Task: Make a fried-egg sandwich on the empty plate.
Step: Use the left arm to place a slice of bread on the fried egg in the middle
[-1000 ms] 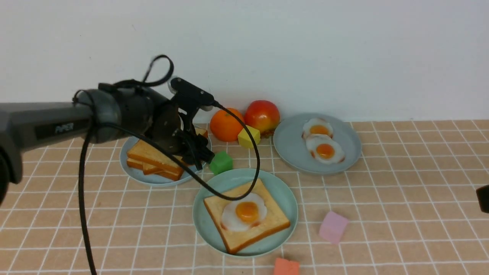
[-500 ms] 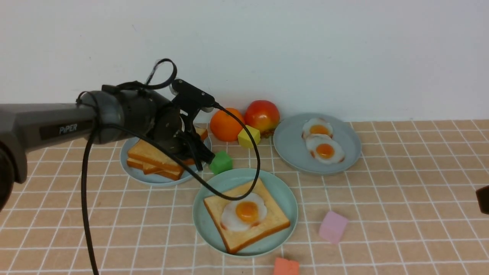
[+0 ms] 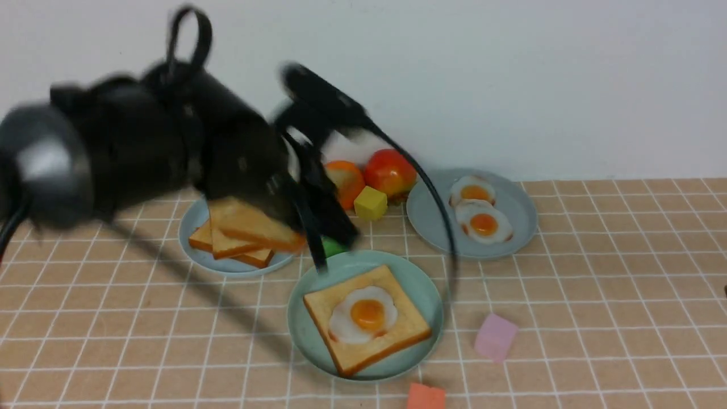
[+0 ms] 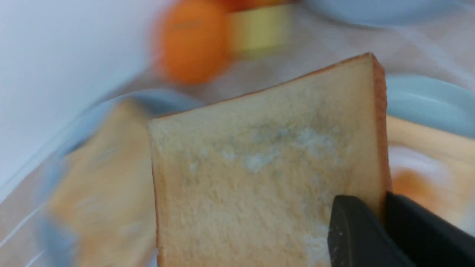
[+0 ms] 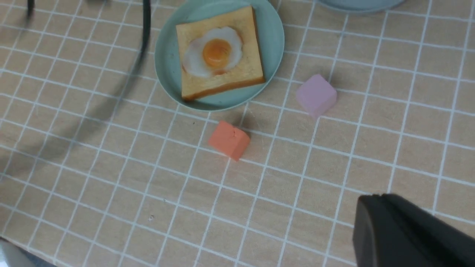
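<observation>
The mint-green plate sits at the centre front with a toast slice on it and a fried egg on top; it also shows in the right wrist view. My left gripper is shut on a second toast slice by one edge and holds it in the air, above the left plate's stack and behind-left of the mint plate. The slice fills the left wrist view. My right gripper is shut and empty, high over the cloth near the front right.
A grey-blue plate holds stacked toast. Another grey-blue plate holds two eggs. An orange, a tomato, and yellow, green, pink and orange-red cubes lie around.
My left gripper has closed on the top toast slice and lifted it off the stack, rising and swinging toward the camera. The arm is motion-blurred.
</observation>
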Robot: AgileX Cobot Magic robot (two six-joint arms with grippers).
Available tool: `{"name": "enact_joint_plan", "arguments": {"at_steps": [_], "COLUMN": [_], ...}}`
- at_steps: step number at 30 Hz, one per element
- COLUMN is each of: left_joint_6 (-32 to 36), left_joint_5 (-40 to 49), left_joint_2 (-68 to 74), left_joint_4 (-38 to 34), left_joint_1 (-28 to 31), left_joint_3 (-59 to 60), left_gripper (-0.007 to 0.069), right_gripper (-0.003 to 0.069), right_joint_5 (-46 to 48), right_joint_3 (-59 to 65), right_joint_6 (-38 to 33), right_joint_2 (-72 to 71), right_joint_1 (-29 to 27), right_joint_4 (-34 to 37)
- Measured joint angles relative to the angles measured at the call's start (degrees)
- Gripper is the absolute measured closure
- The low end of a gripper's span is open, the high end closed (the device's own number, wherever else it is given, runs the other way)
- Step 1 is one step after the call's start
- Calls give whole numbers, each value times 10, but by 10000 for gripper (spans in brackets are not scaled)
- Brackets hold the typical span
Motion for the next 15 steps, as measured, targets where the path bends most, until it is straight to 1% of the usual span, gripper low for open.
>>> {"name": "enact_joint_plan", "arguments": {"at_steps": [3,5,9,15], "left_joint_6": [29,34,36,37], "left_joint_5": [-28,-44,-58,-98], "left_joint_2": [-9,4,28,64], "left_joint_4": [-1,0,6,51], "left_joint_1": [-55,-73,-76,-76], "left_joint_3": [62,87,90,90], "left_gripper": [538,538,538,538], "right_gripper": [634,633,628,627], "right_joint_5": [0,1,4,18], "right_joint_3": [0,0,0,0], "right_joint_6": [0,0,0,0], "right_joint_2": [-15,-25,-39,-57], "right_joint_1": [0,0,0,0], "right_joint_4": [0,-1,0,10]}}
